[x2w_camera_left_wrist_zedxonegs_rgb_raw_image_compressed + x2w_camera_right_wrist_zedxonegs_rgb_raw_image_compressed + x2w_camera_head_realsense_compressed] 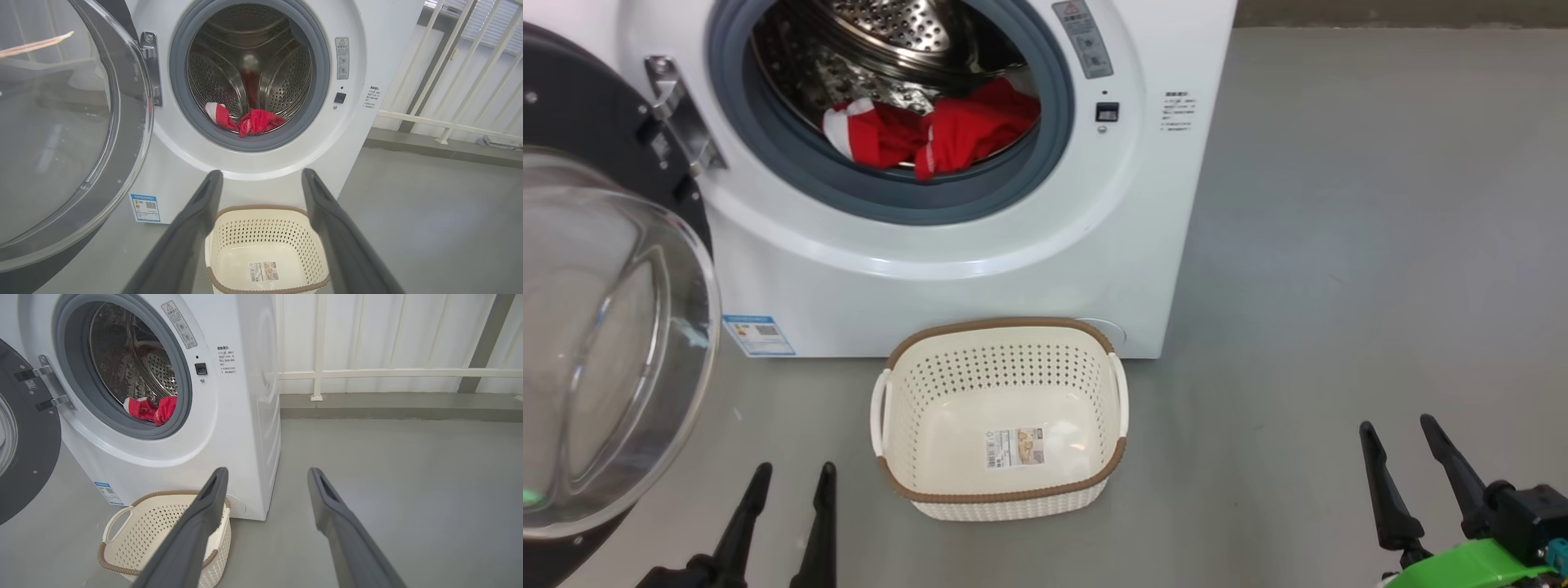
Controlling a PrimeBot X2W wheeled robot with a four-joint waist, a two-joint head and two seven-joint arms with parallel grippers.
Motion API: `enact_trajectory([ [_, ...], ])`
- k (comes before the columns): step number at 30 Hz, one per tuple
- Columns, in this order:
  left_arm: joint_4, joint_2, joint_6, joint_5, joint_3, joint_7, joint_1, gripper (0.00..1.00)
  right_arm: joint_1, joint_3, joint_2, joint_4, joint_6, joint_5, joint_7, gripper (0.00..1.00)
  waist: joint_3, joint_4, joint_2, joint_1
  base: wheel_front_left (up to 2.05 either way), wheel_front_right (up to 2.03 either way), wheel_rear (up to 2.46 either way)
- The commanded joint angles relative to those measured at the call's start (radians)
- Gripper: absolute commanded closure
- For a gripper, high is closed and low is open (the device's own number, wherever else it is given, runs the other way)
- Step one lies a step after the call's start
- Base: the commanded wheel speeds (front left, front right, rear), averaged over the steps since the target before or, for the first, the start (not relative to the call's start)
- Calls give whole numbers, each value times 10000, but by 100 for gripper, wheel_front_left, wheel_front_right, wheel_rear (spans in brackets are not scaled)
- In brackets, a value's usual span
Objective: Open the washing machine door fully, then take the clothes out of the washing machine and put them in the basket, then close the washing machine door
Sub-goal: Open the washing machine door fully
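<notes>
The white washing machine (pixel 980 269) stands ahead with its door (pixel 596 327) swung wide open to the left, glass bowl facing me. Red clothes (pixel 939 131) with white trim lie at the drum's front lip, seen too in the left wrist view (pixel 253 120) and right wrist view (pixel 153 408). The cream basket (pixel 1001 482) sits on the floor before the machine, holding just a paper label. My left gripper (pixel 792 474) is open, low, left of the basket. My right gripper (pixel 1401 429) is open, well right of it. Neither holds anything.
Grey floor (pixel 1339 245) stretches out to the right of the machine. A white railing and wall (pixel 388 371) run behind it. A blue label (pixel 758 335) is stuck low on the machine's front, close to the open door's rim.
</notes>
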Motion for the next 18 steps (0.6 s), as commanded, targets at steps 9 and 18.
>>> enact_trajectory([
  [9,-400,64,-54,37,136,-49,-20,0,99,-36,-98,-328,50,68,-92,0,-15,-368,0,0,0,0,0],
  [18,-466,81,-54,30,125,-49,-41,0,113,-96,-66,-370,50,51,-92,0,-1,-416,0,0,0,0,0],
])
